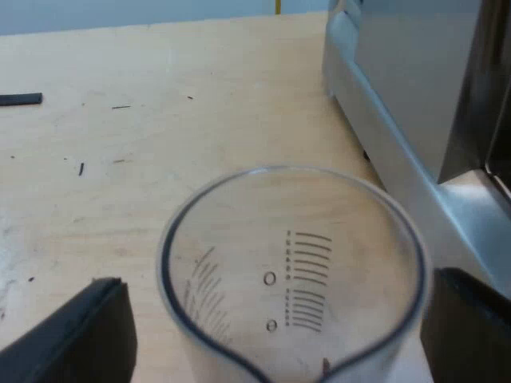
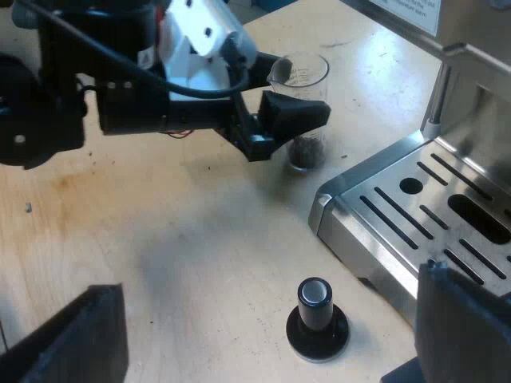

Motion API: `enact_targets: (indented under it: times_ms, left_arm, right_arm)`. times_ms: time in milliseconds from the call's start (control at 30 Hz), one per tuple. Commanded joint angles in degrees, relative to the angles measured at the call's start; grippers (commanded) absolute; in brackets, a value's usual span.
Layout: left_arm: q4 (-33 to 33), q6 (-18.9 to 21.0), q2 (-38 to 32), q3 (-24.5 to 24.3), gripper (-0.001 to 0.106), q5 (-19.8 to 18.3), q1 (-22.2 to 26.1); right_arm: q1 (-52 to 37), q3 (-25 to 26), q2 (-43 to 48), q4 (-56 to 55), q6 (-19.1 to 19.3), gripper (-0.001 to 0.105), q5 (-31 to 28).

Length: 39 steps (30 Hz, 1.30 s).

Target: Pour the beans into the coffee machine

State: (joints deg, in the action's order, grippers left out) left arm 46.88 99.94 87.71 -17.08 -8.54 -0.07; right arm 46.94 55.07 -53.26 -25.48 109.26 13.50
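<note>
Flanking the measuring glass, left hand gapes; right hand, spread, views beans, tamper.

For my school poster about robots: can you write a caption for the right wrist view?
Left gripper at the measuring glass of beans near the espresso machine; tamper stands nearby.

The measuring glass stands upright on the wooden table between the left gripper's spread black fingers. One finger is clear of its wall, the other just beside it. The espresso machine's metal base runs past that nearer finger.
</note>
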Motion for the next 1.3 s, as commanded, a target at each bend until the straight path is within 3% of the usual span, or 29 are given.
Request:
enact_targets:
  times_ms: [33,200,267,433,600,833,1167,1300]
  left_arm:
    - [1.0,0.1,1.0,-1.3,0.085,-0.3,-0.3]
    - [1.0,0.1,1.1,-1.3,0.084,-0.3,-0.3]
    - [1.0,0.1,1.1,-1.3,0.079,-0.3,-0.3]
    - [1.0,0.1,1.1,-1.3,0.046,-0.3,-0.3]
    - [1.0,0.1,1.1,-1.3,0.025,-1.0,-0.3]
    - [-0.5,0.1,-0.7,-1.3,0.024,-5.4,-0.3]
    - [-16.9,0.1,-16.0,-1.3,0.024,-5.1,0.1]
    - [-20.2,0.1,-23.0,-1.3,0.024,-5.1,0.1]
  right_arm:
    - [0.0,0.6,0.1,0.9,0.0,0.079,0.0]
    - [0.0,0.6,0.1,0.9,0.0,0.079,0.0]
    - [0.0,0.6,0.1,0.9,0.0,0.079,0.0]
    - [0.0,0.6,0.1,0.9,0.0,0.079,0.0]
    - [0.0,0.6,0.1,0.9,0.0,0.079,0.0]
    - [0.0,0.6,0.1,0.9,-0.2,0.079,-0.8]
    - [0.0,0.6,4.7,0.9,-0.3,0.079,-6.0]
    - [0.0,0.6,7.6,0.9,-0.3,0.079,-7.5]
